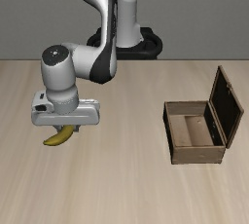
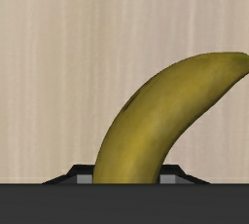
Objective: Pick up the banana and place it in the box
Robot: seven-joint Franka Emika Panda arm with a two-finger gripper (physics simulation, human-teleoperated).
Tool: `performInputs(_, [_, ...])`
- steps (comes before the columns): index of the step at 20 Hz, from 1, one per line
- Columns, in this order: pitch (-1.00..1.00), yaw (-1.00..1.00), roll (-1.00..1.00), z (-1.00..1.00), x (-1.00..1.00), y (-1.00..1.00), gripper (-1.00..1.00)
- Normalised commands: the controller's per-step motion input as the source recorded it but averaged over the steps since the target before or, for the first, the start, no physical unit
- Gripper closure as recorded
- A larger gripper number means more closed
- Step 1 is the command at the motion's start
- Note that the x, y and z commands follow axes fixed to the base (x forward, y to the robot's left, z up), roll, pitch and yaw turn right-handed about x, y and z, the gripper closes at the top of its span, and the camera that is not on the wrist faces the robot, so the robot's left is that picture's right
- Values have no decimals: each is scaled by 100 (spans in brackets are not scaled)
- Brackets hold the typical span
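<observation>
One banana (image 1: 58, 138) sits clamped in the gripper (image 1: 62, 129), both fingers closed against it, low at the wooden table (image 1: 117, 179). You find the open wooden box (image 1: 199, 156) well apart, toward the exterior view's right.

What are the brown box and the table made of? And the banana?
The open brown box looks like dark matt wood, with plank-like walls. The pale table looks like light wood: fine grain lines run across it. The curved yellow-green banana has smooth, faintly glossy skin; fruit or plastic, I cannot tell.
</observation>
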Motion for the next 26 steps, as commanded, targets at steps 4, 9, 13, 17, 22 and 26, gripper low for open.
performInputs(4, [0, 0, 0, 100, 0, 0, 100])
performInputs(9, [0, 0, 0, 100, 0, 0, 100])
performInputs(13, [0, 0, 0, 100, 0, 0, 100])
performInputs(17, [0, 0, 0, 100, 0, 0, 100])
performInputs(22, [0, 0, 0, 20, 0, 80, 100])
performInputs(26, [0, 0, 0, 0, 0, 100, 100])
